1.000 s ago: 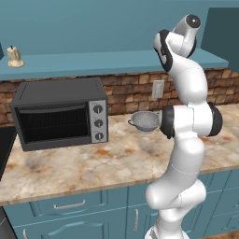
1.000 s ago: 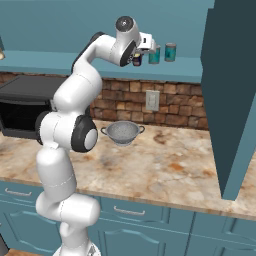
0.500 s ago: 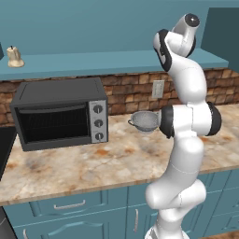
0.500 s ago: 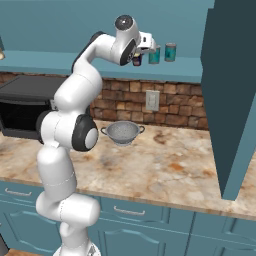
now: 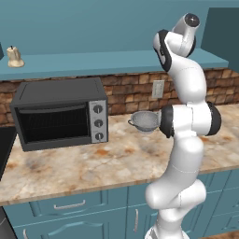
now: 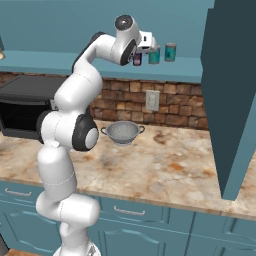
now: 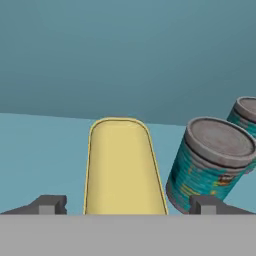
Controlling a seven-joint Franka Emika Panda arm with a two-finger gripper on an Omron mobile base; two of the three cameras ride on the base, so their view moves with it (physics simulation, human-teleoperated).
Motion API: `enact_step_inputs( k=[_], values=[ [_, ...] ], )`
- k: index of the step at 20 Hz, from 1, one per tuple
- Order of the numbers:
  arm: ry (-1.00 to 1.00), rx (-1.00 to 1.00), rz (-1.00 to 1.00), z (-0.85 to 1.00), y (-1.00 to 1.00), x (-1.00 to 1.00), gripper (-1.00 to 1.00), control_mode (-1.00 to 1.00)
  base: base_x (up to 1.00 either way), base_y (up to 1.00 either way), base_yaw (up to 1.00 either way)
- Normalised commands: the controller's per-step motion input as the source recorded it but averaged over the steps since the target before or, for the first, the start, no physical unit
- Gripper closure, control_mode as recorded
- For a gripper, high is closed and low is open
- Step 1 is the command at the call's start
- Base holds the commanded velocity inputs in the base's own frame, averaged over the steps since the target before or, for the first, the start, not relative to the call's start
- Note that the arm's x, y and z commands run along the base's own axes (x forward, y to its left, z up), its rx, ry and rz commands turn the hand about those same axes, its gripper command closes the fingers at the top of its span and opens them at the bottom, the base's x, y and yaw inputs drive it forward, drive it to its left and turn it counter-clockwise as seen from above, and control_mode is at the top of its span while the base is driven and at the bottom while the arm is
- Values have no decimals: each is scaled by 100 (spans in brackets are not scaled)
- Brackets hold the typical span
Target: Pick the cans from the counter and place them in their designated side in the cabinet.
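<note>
The gripper [image 7: 123, 205] is now spread apart, around the yellow-topped can [image 7: 122, 167], which is stood on the cabinet [image 7: 45, 150] beside two teal cans [image 7: 212, 162].

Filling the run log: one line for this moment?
gripper: open | yellow-topped can: between fingertips, on cabinet shelf | two teal cans: alongside

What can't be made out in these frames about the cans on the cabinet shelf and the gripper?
- Dark blue can: right base view, mostly covered by the hand; too small to tell whether the fingers touch it.
- Same can in the hand view: its yellow top hides its sides and base.
- Far teal can: cut by the hand view's right edge.
- Gripper: fingertips cropped at the bottom.
</note>
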Motion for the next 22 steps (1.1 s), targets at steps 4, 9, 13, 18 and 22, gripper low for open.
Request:
enact_step_inputs(
  k=[4,9,13,18,22],
  values=[
    [-9,-3,0,2,-2,0,-100,-100,0,0,0],
    [-13,-3,0,11,-6,-5,-100,-100,0,0,0],
    [-16,-1,0,7,-7,-27,-100,-100,0,0,0],
    [-18,0,0,0,-4,-48,-100,-100,0,0,0],
    [-14,0,0,-5,0,-75,-100,-100,0,0,0]
  ],
)
